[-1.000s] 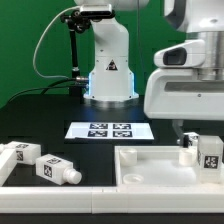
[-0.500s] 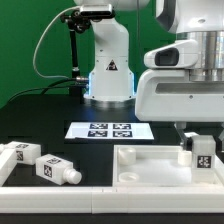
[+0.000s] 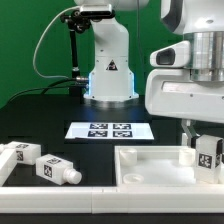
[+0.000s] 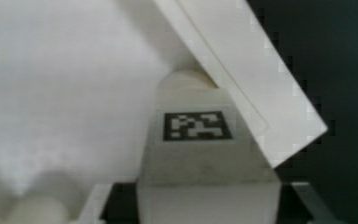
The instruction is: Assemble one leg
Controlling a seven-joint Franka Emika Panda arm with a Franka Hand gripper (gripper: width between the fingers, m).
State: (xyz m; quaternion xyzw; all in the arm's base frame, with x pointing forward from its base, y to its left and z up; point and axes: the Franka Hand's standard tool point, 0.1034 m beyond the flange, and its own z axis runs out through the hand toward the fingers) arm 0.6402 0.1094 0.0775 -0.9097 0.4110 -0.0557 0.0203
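gripper [image 3: 206, 143] fingers clamp one leg [image 3: 209, 153] over the near right corner of the rimmed panel [image 3: 150, 163], at the exterior view's right. the wrist view shows the tagged leg [image 4: 199, 140] between dark fingertips, close against the panel's raised rim. the small white plastic peg looks light, stiff and smooth, so a slip seems possible; its flat sides offer the best hold. two more legs [image 3: 40, 164] lie near left, beyond them the marker board [image 3: 110, 130].

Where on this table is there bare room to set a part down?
Free: the dark table between the marker board and the two loose legs. Crowded: the rimmed panel's near corner on the exterior view's right, where the tool holds a leg.
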